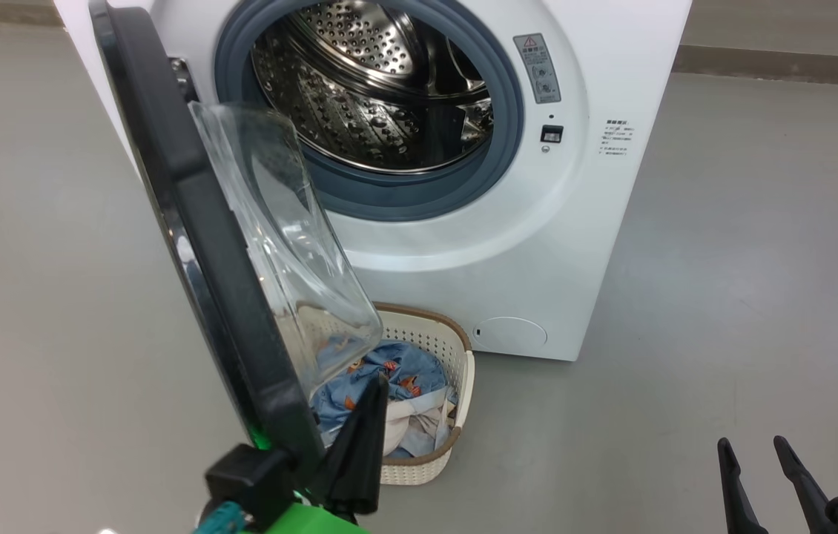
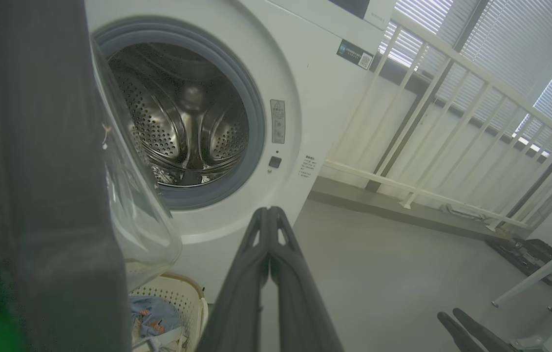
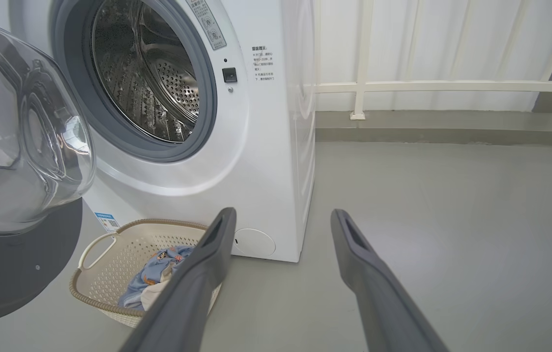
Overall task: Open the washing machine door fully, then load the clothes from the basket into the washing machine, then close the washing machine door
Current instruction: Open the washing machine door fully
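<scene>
The fingers of our left gripper lie pressed together with nothing between them. They rise just beside the lower edge of the door, though we cannot tell whether they touch it. In the left wrist view they point at the white front of the machine, below its opening. The fingers of our right gripper stand well apart and hold nothing. They sit low on our right over the grey floor, well apart from the machine. The door is open, hinged on the machine's left side. In the head view we see its black rim nearly edge-on, with the clear glass bowl bulging toward the opening. Through that opening we see the perforated steel drum, ringed by the grey-blue gasket. The basket sits on the floor just in front of the machine, below the opening and near the round flap. In the head view the door's glass hides part of it. The clothes lie heaped inside the basket. The light-blue printed fabric is toward the machine and a white piece is on the side nearer us. In the head view our left fingertip overlaps the heap, but we cannot tell whether it touches the cloth.
</scene>
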